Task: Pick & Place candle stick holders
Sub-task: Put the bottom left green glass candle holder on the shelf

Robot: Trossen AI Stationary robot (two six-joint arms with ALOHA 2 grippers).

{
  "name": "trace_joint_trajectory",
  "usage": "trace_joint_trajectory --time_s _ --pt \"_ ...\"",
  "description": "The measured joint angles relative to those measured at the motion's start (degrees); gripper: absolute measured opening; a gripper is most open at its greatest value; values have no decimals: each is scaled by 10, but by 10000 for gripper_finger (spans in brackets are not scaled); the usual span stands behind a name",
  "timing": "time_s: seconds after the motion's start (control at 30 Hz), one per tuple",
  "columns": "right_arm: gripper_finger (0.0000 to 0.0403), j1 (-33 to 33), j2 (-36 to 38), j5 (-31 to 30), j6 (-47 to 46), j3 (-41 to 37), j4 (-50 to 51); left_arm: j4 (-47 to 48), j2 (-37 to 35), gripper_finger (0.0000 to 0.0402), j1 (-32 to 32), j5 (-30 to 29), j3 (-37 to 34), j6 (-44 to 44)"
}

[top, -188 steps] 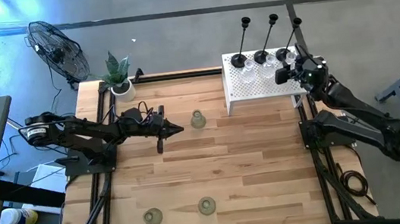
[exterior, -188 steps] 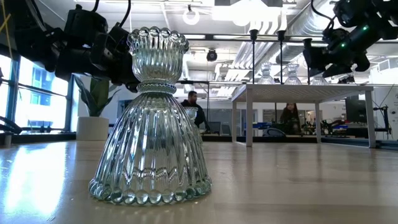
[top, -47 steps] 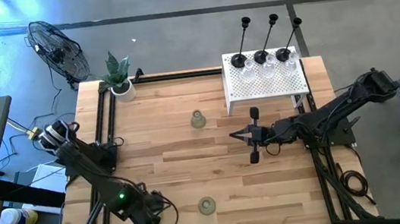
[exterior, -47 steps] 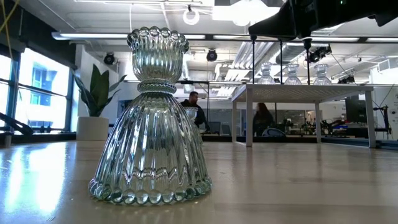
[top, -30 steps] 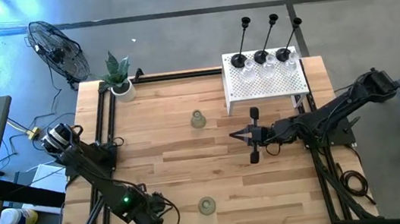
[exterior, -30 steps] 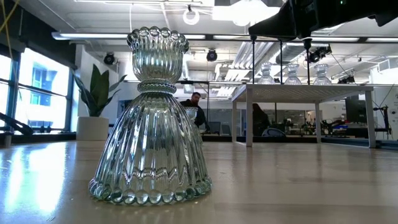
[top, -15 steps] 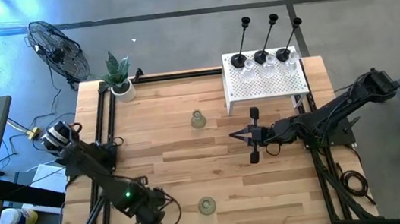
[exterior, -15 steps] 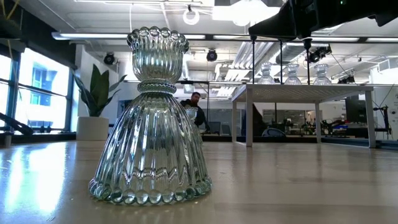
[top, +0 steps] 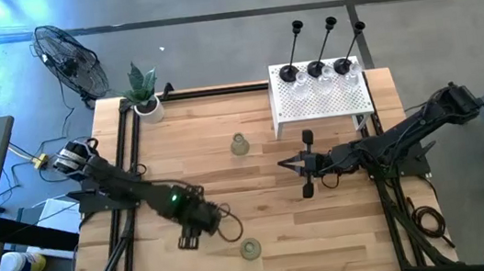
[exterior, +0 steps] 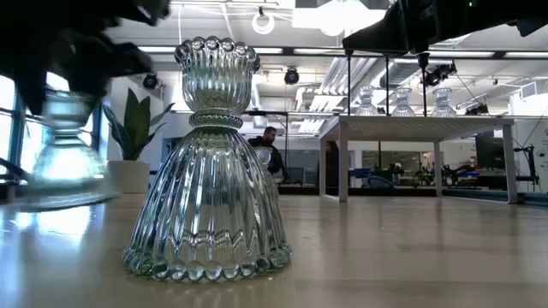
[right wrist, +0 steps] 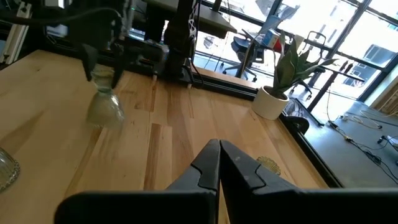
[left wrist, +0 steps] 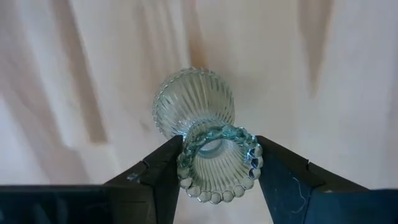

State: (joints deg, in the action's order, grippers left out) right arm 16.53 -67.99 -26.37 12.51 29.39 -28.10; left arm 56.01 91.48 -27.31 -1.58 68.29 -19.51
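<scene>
We see the left gripper (left wrist: 217, 171) clamped on a green holder's (left wrist: 205, 130) cup, lifted above the front-left table (top: 228, 170) (blurred). Right gripper (right wrist: 219, 163) pinched together, empty, mid-table.

A ribbed pale-green glass holder (exterior: 206, 162) stands near on the wooden table (exterior: 411, 248); a blurred glass holder (exterior: 60, 154) hangs left.

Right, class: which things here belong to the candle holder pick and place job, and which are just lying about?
Job: black holders and clear glass holders on the white box; two pale-green holders standing free; a third pale-green holder, gripped by the left gripper.
Just lying about: potted plant; fan.
</scene>
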Motion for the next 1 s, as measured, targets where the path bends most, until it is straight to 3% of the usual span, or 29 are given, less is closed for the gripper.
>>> trace_joint_trajectory --time_s 0.5,0.63,1.0 --pt "0 0 0 0 4 0 1 -156 4 174 177 3 0 290" --pt "0 0 0 0 4 0 3 -208 18 174 202 23 1 330" --pt "0 0 0 0 5 0 13 -239 60 175 224 50 2 358"
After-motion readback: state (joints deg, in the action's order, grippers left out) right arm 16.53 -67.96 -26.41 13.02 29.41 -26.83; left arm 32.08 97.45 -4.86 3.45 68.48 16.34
